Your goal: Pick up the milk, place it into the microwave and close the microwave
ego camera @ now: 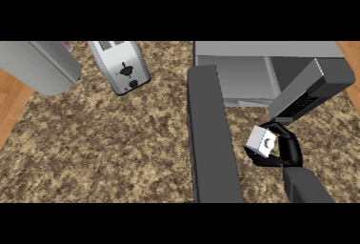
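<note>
The milk carton, white with a small dark mark on its face, is held above the counter at the right, in front of the microwave's open mouth. My right hand is curled round it from the right and below. The grey microwave stands at the back right with its cavity showing. Its dark door swings out toward me, left of the carton. The control panel juts out on the right, just above the hand. My left hand does not show.
A silver toaster stands at the back, left of centre. A large grey rounded appliance fills the back left corner. The speckled brown counter stretches across the left and middle, with wooden floor at the far left edge.
</note>
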`<state>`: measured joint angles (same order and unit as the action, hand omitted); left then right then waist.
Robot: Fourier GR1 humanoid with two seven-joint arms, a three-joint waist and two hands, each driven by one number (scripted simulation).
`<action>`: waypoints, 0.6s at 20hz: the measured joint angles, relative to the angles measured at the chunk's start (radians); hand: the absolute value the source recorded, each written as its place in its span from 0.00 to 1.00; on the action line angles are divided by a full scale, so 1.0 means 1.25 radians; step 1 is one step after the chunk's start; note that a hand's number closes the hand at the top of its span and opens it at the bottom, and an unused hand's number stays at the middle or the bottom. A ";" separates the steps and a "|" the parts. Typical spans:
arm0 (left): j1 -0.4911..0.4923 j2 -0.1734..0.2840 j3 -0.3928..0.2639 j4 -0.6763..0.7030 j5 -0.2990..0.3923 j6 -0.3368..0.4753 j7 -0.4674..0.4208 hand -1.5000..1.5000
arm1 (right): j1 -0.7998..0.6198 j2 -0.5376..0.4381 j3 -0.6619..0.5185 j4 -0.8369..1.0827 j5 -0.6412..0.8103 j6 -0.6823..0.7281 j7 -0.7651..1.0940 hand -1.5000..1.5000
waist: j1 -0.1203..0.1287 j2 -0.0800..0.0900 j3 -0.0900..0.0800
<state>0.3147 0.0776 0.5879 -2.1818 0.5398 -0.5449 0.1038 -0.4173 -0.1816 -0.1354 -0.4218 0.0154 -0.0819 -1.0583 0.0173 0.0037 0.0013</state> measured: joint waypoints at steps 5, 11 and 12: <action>0.004 0.009 0.011 -0.005 0.027 0.003 0.019 0.00 | 0.007 -0.018 0.025 -0.026 0.000 0.104 0.005 1.00 | -0.005 -0.002 0.000; 0.009 -0.001 0.024 0.009 0.019 -0.013 0.007 0.00 | 0.033 0.013 0.066 -0.160 0.005 0.128 0.054 1.00 | -0.012 -0.005 -0.001; 0.006 0.001 0.029 0.016 0.021 -0.014 0.008 0.00 | 0.039 0.023 0.073 -0.187 0.008 0.120 0.070 1.00 | -0.012 -0.005 -0.001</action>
<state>0.3222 0.0788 0.6241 -2.1623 0.5657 -0.5629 0.1137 -0.3688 -0.1535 -0.0440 -0.6552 0.0251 0.0679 -0.9711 0.0020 -0.0025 -0.0005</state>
